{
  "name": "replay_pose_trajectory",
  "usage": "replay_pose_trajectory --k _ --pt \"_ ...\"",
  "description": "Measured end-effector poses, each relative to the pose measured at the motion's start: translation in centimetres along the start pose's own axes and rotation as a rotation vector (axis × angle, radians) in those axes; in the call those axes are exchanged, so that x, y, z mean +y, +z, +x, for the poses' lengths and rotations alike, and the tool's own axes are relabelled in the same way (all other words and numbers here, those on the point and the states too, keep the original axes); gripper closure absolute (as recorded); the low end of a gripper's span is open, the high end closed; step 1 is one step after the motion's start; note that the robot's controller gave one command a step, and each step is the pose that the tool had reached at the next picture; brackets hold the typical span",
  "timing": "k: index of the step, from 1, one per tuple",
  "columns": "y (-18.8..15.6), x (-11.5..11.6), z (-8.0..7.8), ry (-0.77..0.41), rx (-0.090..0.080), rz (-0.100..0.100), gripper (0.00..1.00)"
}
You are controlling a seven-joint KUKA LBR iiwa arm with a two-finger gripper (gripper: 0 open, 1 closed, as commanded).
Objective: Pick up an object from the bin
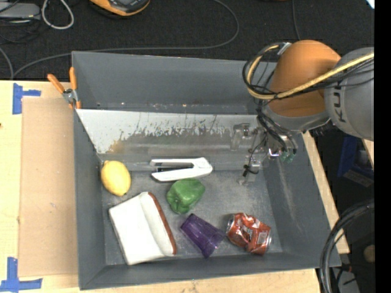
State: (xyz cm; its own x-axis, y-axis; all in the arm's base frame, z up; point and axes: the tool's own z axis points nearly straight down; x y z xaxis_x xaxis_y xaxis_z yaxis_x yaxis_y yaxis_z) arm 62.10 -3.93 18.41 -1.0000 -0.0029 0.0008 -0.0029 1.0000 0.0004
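Note:
My gripper (249, 168) hangs over the bare floor in the bin's back right part, with nothing seen between its fingers. To its left lies a white stapler-like thing (181, 168), lengthwise along the back wall. A green toy pepper (185, 194) rests just in front of that, left of and below the gripper. A crumpled red drink can lies near the front wall, straight in front of the gripper and well apart from it.
A purple cup (201, 234) lies on its side beside the red can. A white pad with a brown edge (143, 227) fills the front left, and a yellow lemon (116, 177) sits at the left wall. The orange-covered wrist and its cables overhang the right rim.

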Motion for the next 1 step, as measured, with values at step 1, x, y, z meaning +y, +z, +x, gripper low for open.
replay_pose_trajectory --k 1 --pt "0.01 0.0 0.0 0.0 0.0 0.0 0.0"
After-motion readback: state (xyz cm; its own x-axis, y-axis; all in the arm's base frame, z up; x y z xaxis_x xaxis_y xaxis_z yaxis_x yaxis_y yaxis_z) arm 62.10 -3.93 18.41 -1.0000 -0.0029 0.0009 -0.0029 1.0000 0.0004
